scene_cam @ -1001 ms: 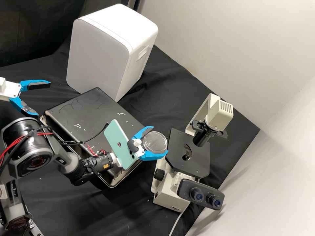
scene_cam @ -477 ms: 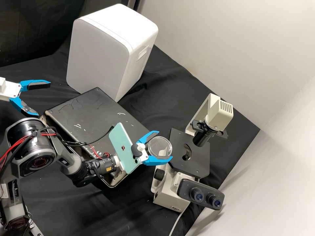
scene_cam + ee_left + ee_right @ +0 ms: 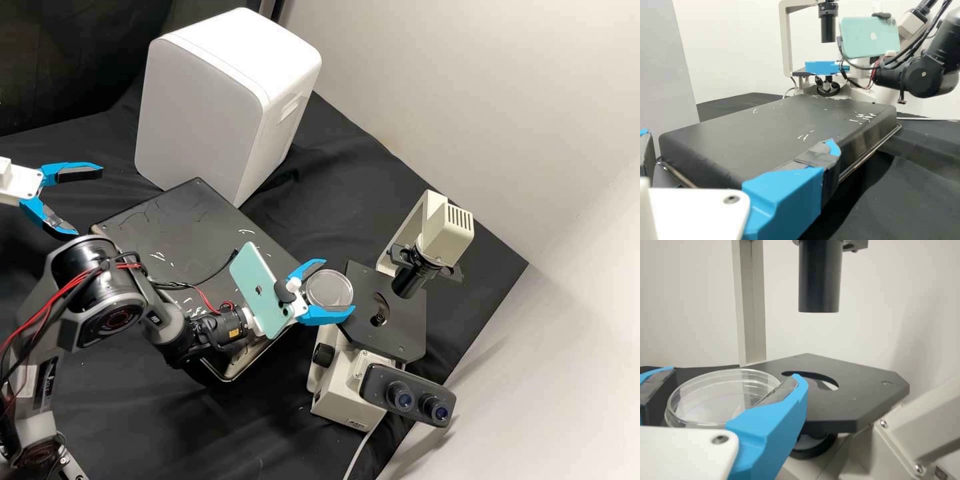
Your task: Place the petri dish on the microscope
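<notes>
Your right gripper (image 3: 333, 287) is clamped on the rim of the clear petri dish (image 3: 329, 289), one blue finger on each side, and holds it level just beside the microscope (image 3: 352, 390). The dish sits at the edge of the microscope's black stage (image 3: 400, 323), short of the stage's round opening (image 3: 810, 377) and the dark lens barrel (image 3: 820, 275) above it; whether it touches the stage cannot be told. A flat black tray (image 3: 177, 230) lies on the worktop (image 3: 347, 180) near the microscope. Your left gripper (image 3: 79, 200), fingers apart and holding nothing, hangs beyond the tray, well apart from the microscope. A white box (image 3: 227, 93) stands behind the tray.
</notes>
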Tool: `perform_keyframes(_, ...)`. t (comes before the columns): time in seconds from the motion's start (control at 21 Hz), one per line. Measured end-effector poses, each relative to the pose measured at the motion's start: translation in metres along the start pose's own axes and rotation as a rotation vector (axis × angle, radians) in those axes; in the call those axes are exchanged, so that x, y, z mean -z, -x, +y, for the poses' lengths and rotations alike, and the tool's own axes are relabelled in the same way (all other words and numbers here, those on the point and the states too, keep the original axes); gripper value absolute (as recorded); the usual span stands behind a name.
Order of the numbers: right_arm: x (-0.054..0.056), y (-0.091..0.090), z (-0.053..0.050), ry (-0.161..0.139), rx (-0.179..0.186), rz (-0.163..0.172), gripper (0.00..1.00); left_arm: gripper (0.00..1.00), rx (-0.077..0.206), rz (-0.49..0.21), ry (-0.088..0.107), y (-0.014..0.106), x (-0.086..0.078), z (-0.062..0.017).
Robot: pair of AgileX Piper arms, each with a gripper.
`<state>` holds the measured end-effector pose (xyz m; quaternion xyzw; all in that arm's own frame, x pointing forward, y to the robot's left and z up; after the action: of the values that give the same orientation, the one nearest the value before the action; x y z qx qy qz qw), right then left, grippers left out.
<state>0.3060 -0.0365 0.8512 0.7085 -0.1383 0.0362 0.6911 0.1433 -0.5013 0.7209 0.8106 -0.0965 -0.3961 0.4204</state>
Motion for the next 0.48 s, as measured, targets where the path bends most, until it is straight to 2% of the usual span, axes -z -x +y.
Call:
perform_keyframes(0.19,-0.003,-0.006,-0.004,0.003,0.006,-0.006,0.0,1.0,0.0,0.0,0.0,0.0,0.0,0.0)
perform_keyframes(0.48,-0.012,-0.012,0.003,0.006,-0.022,-0.028,0.0,1.0,0.0,0.0,0.0,0.0,0.0,0.0)
